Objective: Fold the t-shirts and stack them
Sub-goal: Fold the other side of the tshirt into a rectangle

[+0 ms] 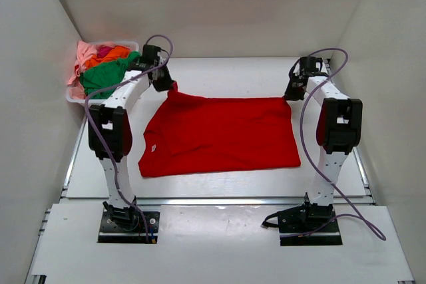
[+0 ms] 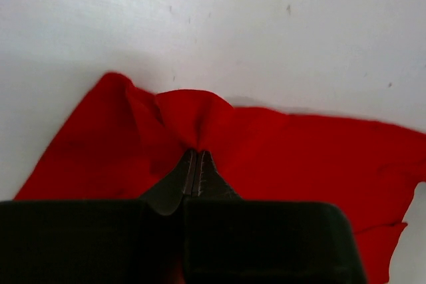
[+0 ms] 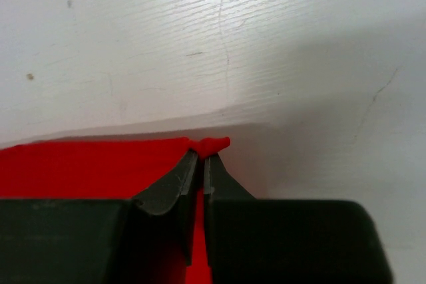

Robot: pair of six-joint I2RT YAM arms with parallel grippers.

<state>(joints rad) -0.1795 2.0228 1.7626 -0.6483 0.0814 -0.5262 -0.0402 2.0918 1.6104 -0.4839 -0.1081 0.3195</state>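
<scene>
A bright red t-shirt [image 1: 219, 134] lies spread on the white table. My left gripper [image 1: 170, 87] is shut on its far left corner; in the left wrist view the cloth [image 2: 200, 121] bunches up at the closed fingertips [image 2: 197, 152]. My right gripper [image 1: 290, 96] is shut on the far right corner; in the right wrist view a small red tip [image 3: 214, 143] sticks out past the fingertips [image 3: 202, 156]. More t-shirts, green [image 1: 103, 76], orange [image 1: 112, 54], pink [image 1: 82, 54] and magenta [image 1: 104, 50], lie piled at the far left.
A white plastic basket [image 1: 74, 96] holds the piled shirts in the far left corner, just behind my left arm. White walls close in the table at the back and both sides. Purple cables loop off both arms.
</scene>
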